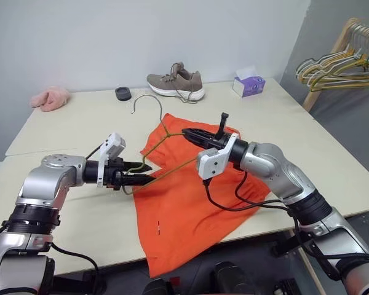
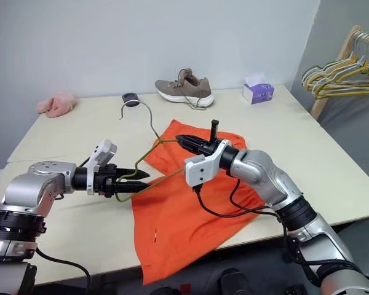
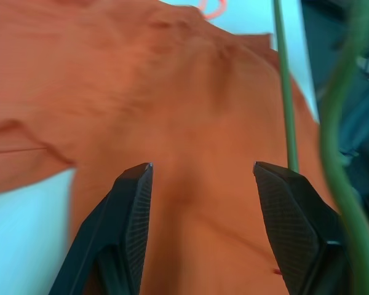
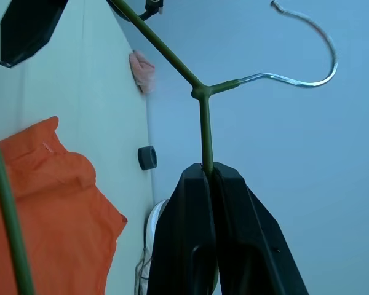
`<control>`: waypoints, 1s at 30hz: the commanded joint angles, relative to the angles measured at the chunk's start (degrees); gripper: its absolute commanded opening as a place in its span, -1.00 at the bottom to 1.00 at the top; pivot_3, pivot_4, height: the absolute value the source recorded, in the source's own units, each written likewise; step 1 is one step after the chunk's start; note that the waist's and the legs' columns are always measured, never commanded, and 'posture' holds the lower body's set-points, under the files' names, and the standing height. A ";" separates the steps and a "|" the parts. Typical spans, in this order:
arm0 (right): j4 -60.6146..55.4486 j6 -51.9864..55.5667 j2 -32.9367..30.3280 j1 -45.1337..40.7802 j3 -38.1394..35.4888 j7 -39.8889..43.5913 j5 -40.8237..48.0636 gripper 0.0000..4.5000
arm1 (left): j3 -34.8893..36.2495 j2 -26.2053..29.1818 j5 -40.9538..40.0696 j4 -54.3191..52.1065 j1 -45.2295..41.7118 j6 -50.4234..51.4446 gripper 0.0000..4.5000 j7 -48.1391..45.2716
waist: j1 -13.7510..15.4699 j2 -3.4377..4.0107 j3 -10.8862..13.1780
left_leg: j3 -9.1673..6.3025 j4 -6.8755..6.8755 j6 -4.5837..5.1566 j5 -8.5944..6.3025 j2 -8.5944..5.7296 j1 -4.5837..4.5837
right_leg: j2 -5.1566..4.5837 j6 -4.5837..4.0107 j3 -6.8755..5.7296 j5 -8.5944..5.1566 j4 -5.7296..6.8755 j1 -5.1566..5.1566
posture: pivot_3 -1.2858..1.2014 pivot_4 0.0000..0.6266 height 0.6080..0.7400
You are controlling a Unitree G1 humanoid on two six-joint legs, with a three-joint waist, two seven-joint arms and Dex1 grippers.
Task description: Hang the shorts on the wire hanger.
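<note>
Pinching the wire hanger (image 4: pixel 204 132), right fingers (image 4: pixel 190 233) point level.

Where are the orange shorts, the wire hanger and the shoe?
shorts (image 1: pixel 184 209): left eye view, on the flat orange fabric in the middle.
wire hanger (image 1: pixel 149 98): left eye view, on the curved hook.
shoe (image 1: pixel 175 83): left eye view, on its brown-grey side.

— Are you making out any writing, labels or numbers anywhere?
— No, nothing is reading clearly. The purple tissue box (image 1: pixel 248 85) is showing no legible print, and the shoe (image 1: pixel 176 82) is carrying no brand mark I can make out.
— And the shorts (image 1: pixel 184 209)?
— Nothing legible is showing there either.
</note>
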 commanded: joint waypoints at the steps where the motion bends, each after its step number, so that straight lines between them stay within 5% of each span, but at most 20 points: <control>1: -0.84 -0.96 0.73 -1.21 -1.66 -0.43 0.54 -1.00 | -0.52 1.41 -0.34 -3.03 0.40 -0.51 0.22 -2.66 | -0.03 0.00 0.00 | 0.00 0.00 0.00 0.00 0.00 0.00 | 0.01 0.00 0.00 0.00 0.01 0.00 | -0.15 -0.82 1.00; 10: 0.44 -3.82 -0.21 -0.56 -2.39 -2.25 -0.87 -1.00 | 6.12 -3.34 -1.06 4.39 -4.24 1.53 0.22 8.10 | 0.03 -0.01 0.00 | -0.04 0.05 0.01 0.01 0.00 0.02 | 0.04 0.01 -0.01 0.00 0.02 0.04 | -0.15 -0.82 1.00; 20: 4.06 -8.50 -1.09 -0.13 -1.95 -4.62 -3.15 -1.00 | 7.76 0.62 -12.07 -7.59 2.81 15.66 0.22 2.09 | -1.02 -0.02 0.01 | -0.09 0.00 -0.01 0.00 0.05 0.03 | 0.00 -0.01 -0.05 0.00 0.04 0.03 | -0.15 -0.82 1.00; 30: 6.59 -10.80 -0.38 0.07 -2.33 -4.97 -3.66 -1.00 | 5.50 1.37 -10.43 -10.36 5.77 12.17 0.22 2.60 | -1.48 -0.02 0.01 | -0.08 0.01 -0.02 0.00 -0.02 0.07 | 0.03 -0.01 0.01 -0.01 0.00 0.09 | -0.15 -0.82 1.00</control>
